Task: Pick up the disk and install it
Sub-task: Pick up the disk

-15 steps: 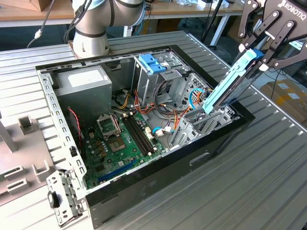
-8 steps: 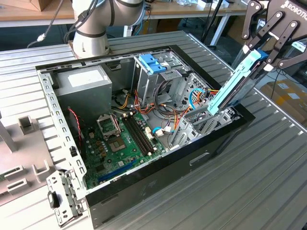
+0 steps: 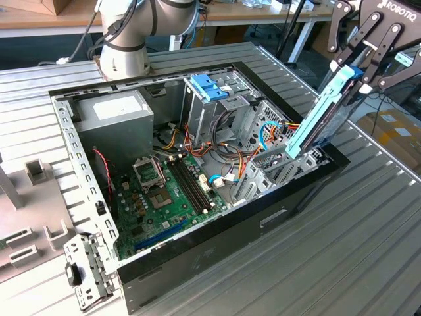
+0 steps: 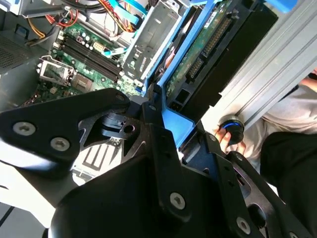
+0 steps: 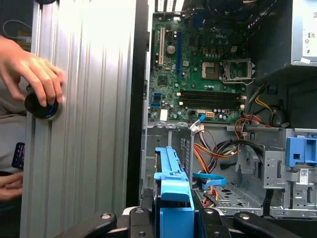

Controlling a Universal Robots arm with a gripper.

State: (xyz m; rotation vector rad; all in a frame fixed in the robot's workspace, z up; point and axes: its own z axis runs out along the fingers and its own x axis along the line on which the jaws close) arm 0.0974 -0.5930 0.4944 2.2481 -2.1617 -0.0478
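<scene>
The disk (image 3: 316, 122), a dark drive in a light blue carrier frame, hangs tilted over the exterior view's right end of the open computer case (image 3: 197, 263). Its lower end is still above the metal drive cage (image 3: 276, 171). My gripper (image 3: 358, 74) is shut on the disk's upper end. In the second wrist view my black fingers (image 4: 153, 148) clamp the blue frame, and the disk's green circuit board (image 4: 213, 49) faces the camera. In the first wrist view the blue carrier (image 5: 172, 188) points from the gripper (image 5: 173, 220) towards the cage.
Inside the case lie the motherboard (image 3: 164, 197), a grey power supply (image 3: 112, 115), loose cables and a blue-latched bracket (image 3: 207, 85) atop another cage. A person's hand (image 5: 37, 69) rests on a round knob (image 5: 42, 106) beside the ribbed table. A loose metal bracket (image 3: 85, 270) lies outside the case.
</scene>
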